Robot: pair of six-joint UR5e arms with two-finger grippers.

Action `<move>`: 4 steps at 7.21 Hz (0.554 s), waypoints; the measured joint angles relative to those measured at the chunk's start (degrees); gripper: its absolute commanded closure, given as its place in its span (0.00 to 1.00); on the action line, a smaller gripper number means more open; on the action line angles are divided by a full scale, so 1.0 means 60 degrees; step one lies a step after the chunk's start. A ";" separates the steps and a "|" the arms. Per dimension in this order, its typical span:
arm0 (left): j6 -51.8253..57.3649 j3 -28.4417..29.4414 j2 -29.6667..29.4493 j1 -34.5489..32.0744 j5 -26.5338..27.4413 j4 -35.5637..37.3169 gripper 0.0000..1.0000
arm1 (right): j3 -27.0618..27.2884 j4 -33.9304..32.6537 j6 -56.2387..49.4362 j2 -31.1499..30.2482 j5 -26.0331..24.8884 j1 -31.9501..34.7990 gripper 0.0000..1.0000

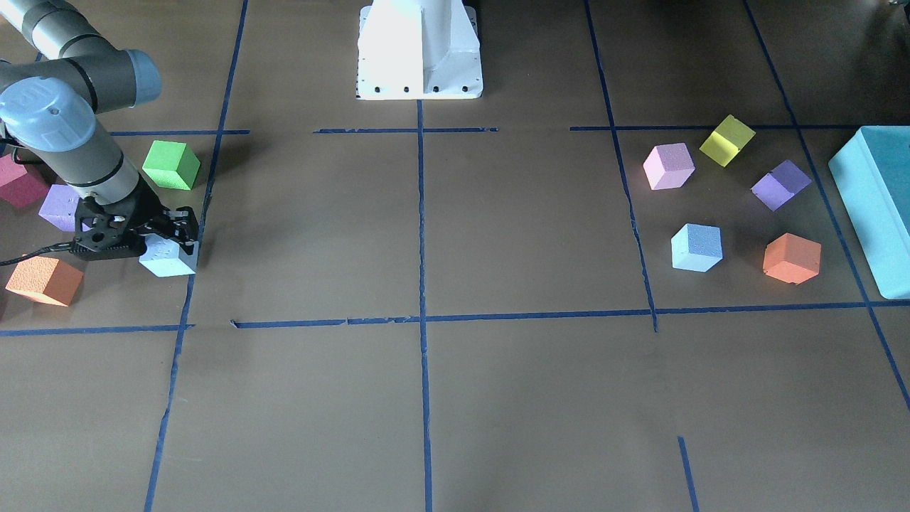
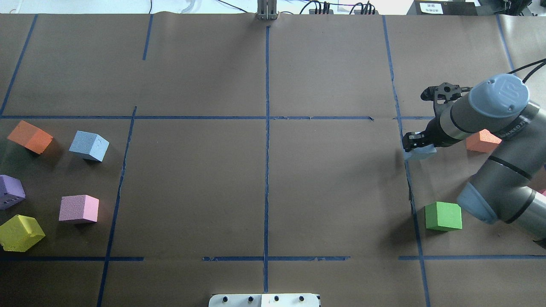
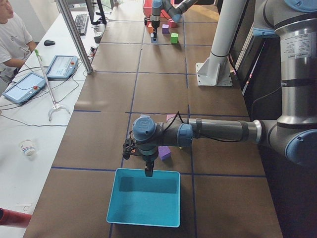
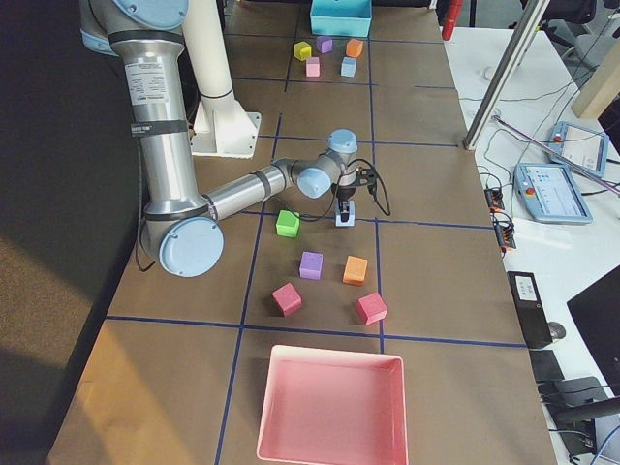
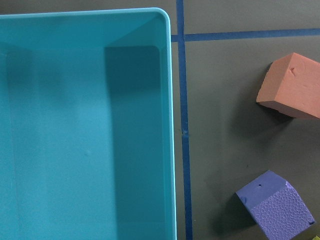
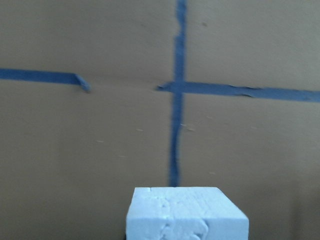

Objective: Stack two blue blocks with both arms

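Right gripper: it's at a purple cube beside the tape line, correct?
No: the cube at the right gripper is a pale blue block, not purple. It does sit beside the tape line. The exterior front-facing view shows it.

Brown table point(image 2: 192, 179) w/ blue tape grid point(image 2: 267, 170); foam cubes point(image 2: 442, 216), teal bin point(image 3: 141, 206).

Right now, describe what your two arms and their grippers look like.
Both the right arm and left arm are grey-silver tubes joined by round light blue joint caps. One cap bears a raised logo, and small unreadable lettering runs along the tube. The right gripper and left gripper are black skeletal frames with short fingers. A black cable runs to the right wrist.
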 measured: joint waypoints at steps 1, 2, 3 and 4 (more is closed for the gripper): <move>0.0000 0.0000 0.0003 0.0000 0.0000 0.0000 0.00 | -0.0099 -0.1113 0.0398 0.1301 -0.0039 -0.0333 0.93; 0.0000 0.0000 0.0003 0.0000 0.0000 0.0000 0.00 | -0.0421 -0.2389 0.0988 0.2837 -0.0259 -0.0726 0.93; 0.0000 0.0000 0.0002 0.0000 0.0000 0.0000 0.00 | -0.1124 -0.3296 0.1749 0.4362 -0.0679 -0.1220 0.92; 0.0000 0.0000 0.0003 0.0000 0.0000 0.0000 0.00 | -0.2232 -0.3577 0.2553 0.5741 -0.1126 -0.1781 0.91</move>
